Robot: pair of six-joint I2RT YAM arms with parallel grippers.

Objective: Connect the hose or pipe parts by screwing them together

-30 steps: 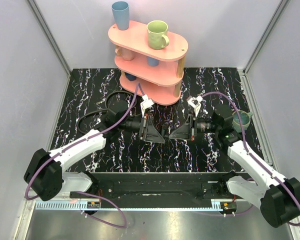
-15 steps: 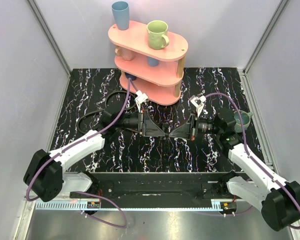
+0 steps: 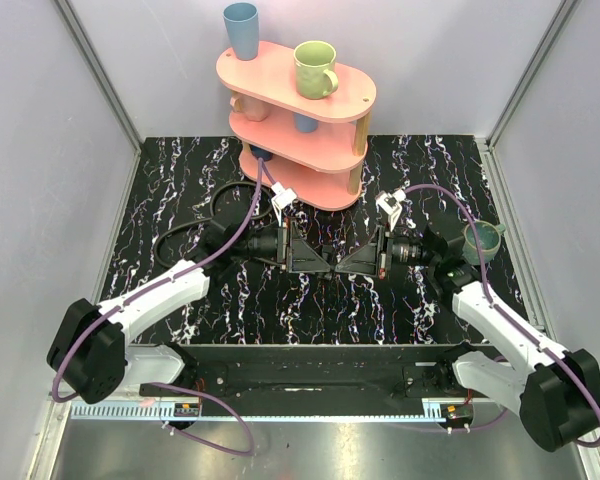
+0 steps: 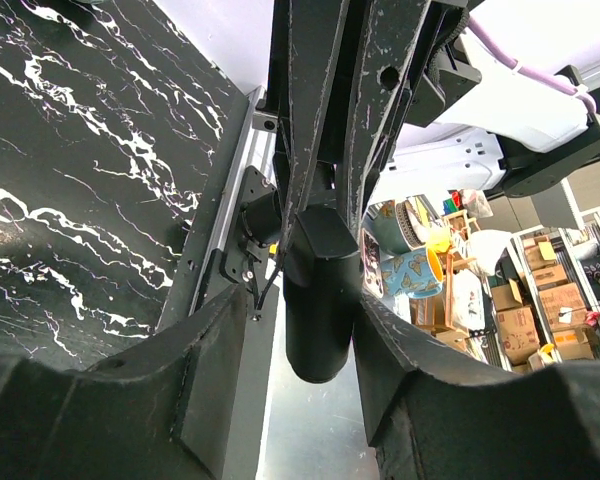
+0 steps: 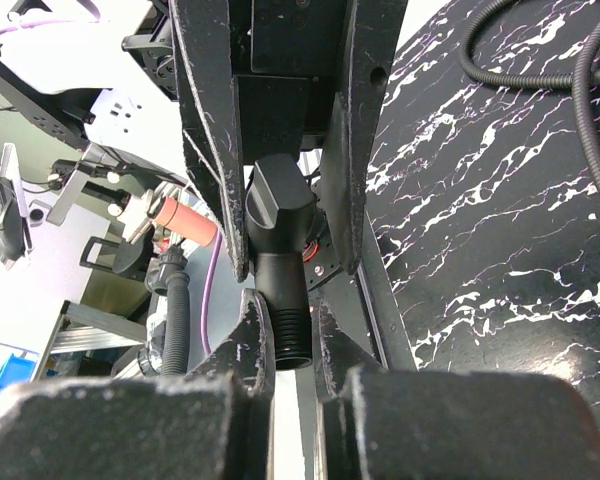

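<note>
A short black pipe part (image 5: 278, 215) with a threaded end (image 5: 288, 335) hangs above the middle of the table (image 3: 180, 170). My right gripper (image 5: 285, 322) is shut on that threaded end. Its smooth round end (image 4: 320, 300) lies between the fingers of my left gripper (image 4: 305, 335), whose jaws stand apart around it with a gap on one side. From above, the left gripper (image 3: 323, 262) and right gripper (image 3: 350, 264) meet tip to tip. A thin black hose (image 3: 185, 228) loops on the table behind the left arm, and the hose (image 5: 540, 75) also shows in the right wrist view.
A pink three-tier shelf (image 3: 280, 75) stands at the back centre, carrying a green mug (image 3: 315, 68), a blue cup (image 3: 242, 30) and smaller cups on lower tiers. A teal cup (image 3: 483, 240) sits beside the right arm. White walls close in the table.
The left wrist has turned and moved slightly right. The right gripper has edged left, so the two grippers now meet closely around the pipe part.
</note>
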